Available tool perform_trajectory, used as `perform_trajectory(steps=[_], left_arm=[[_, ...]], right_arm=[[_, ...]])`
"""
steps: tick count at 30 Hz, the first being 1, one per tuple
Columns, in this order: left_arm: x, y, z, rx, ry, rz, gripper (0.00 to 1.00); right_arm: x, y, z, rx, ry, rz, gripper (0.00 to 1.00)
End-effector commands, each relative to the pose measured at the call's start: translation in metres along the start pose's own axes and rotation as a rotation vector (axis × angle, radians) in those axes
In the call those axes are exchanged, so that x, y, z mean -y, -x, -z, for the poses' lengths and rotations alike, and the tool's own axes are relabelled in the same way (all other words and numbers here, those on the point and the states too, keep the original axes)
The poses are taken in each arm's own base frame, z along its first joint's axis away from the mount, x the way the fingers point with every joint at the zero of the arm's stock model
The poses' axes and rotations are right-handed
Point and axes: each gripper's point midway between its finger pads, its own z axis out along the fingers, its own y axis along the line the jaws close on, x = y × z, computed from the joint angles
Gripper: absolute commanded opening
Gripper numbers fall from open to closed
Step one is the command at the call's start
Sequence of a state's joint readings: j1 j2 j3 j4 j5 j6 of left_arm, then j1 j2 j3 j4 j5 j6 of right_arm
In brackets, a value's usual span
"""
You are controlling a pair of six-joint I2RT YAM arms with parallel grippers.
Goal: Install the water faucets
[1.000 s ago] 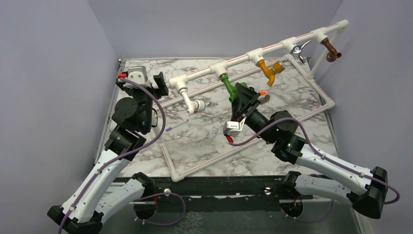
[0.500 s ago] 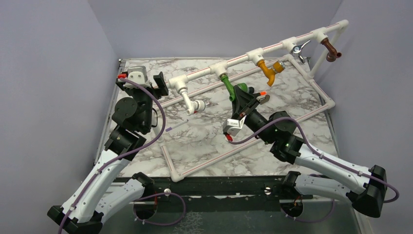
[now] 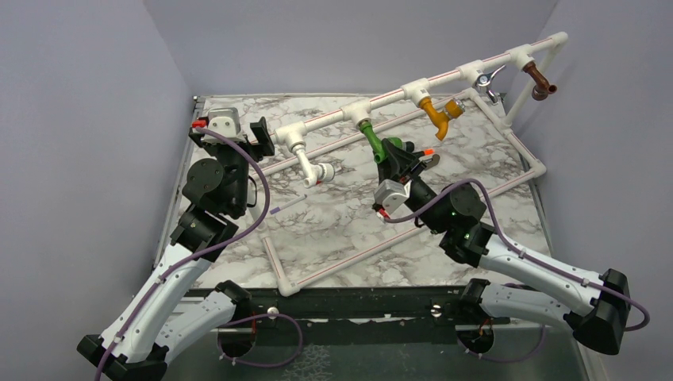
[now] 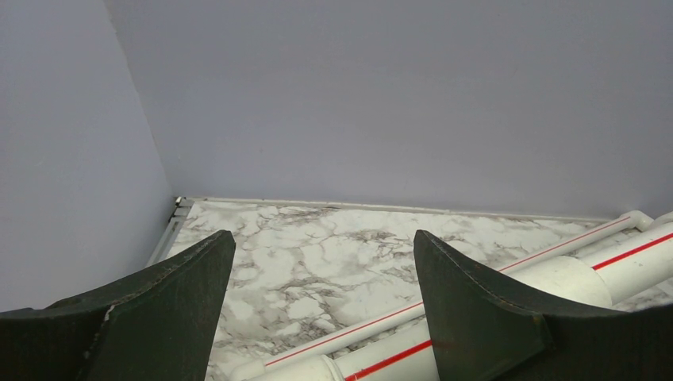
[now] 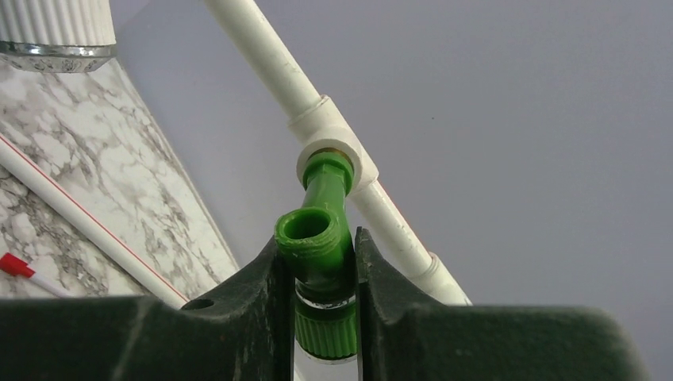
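Top external view puts the green faucet (image 3: 370, 140) just above the middle of the picture, hanging from a tee (image 3: 357, 113) on the white pipe frame (image 3: 397, 94). The right claw (image 3: 394, 155) reaches up to it from the lower right, but its own wrist and cable cover the contact, so the grip cannot be read from up here. Along the same rail hang a white faucet (image 3: 311, 168) to the left, a yellow faucet (image 3: 439, 113) to the upper right, and a silver faucet (image 3: 486, 80) and a brown faucet (image 3: 540, 82) near the upper right corner. A thin stick (image 3: 287, 205) lies on the marble bench (image 3: 333, 226) left of centre. The left claw (image 3: 260, 136) sits at the upper left, beside the end of the frame.

The right wrist view settles the grip. Both fingers are clenched on the green body just under its open threaded mouth, and the stem runs up into the tee. A ribbed white knob (image 5: 55, 24) crowds the upper left corner.

The left wrist view shows that claw released, jaws wide, with only bench and red-striped pipe between them.
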State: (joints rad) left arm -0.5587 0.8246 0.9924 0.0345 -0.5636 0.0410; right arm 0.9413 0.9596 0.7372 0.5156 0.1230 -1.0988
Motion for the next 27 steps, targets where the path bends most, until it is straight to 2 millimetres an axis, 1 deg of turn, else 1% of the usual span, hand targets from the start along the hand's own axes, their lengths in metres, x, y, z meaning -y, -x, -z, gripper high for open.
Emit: perform_trajectory(steps=[1, 5, 11, 16, 21, 27], left_arm=[[0.008, -0.038, 0.003, -0.118, -0.041, -0.056, 0.84], [0.009, -0.038, 0.003, -0.118, -0.043, -0.055, 0.84], [0.009, -0.038, 0.003, -0.119, -0.042, -0.055, 0.84], [0.009, -0.037, 0.003, -0.116, -0.044, -0.05, 0.84], [0.009, -0.037, 0.003, -0.117, -0.046, -0.051, 0.84], [0.009, -0.037, 0.003, -0.118, -0.047, -0.05, 0.84]], right_arm=[[0.01, 0.014, -0.001, 0.053, -0.092, -0.369, 0.01], [0.007, 0.014, -0.004, 0.047, -0.105, -0.524, 0.01], [0.012, 0.012, -0.002, 0.05, -0.192, -0.755, 0.0], [0.011, 0.013, -0.003, 0.073, -0.227, -0.905, 0.01], [0.011, 0.014, -0.008, 0.073, -0.262, -1.073, 0.0], [0.011, 0.004, -0.006, 0.069, -0.373, -1.339, 0.0]])
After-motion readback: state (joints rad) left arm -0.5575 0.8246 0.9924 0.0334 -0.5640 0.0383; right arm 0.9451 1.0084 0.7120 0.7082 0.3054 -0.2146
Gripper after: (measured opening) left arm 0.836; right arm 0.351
